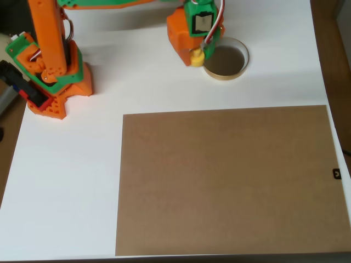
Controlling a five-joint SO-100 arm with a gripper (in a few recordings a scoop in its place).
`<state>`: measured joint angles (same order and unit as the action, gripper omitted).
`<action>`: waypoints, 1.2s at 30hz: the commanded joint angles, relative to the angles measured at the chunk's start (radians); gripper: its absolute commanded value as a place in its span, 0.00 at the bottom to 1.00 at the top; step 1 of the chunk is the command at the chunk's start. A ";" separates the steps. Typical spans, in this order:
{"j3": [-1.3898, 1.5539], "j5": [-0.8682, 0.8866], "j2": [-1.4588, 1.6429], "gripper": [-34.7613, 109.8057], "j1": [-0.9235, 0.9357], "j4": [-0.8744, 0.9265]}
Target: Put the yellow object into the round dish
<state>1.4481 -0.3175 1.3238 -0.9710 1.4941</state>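
- Overhead view: the orange-and-green arm (52,49) is bolted at the far left of the white table (71,181), with its upper links stretched right along the far edge.
- The gripper (197,55) is parked at the far side, just left of the round dish (225,59) — orange body on the left, green part with a white square on top.
- The yellow object (197,56) is seen right at the gripper's tip, touching the orange finger and sitting at the dish's left rim, outside the dish as far as can be made out.
- Whether the jaws are clamped on it or just resting beside it can't be told from up here.
- The dish's inside looks dark, with a thin tan rim.
- A big brown cardboard sheet (227,181) is laid over the near right of the table — well apart from the dish.
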 commanded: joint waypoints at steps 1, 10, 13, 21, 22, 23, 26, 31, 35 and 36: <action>-0.095 -0.021 0.002 0.24 -0.018 0.009; -0.176 -0.014 -0.054 0.24 -0.037 -0.038; -0.202 -0.005 -0.084 0.24 -0.051 -0.051; -0.308 0.002 -0.186 0.24 -0.064 -0.043; -0.313 0.000 -0.192 0.24 -0.061 -0.043; -0.314 0.000 -0.195 0.24 -0.060 -0.046; -0.331 0.002 -0.207 0.24 -0.052 -0.052; -0.367 0.012 -0.236 0.24 -0.044 -0.057; -0.383 0.023 -0.252 0.29 -0.046 -0.049; -0.383 0.023 -0.252 0.31 -0.048 -0.046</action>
<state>1.1275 -0.2869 1.0370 -1.0124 1.4358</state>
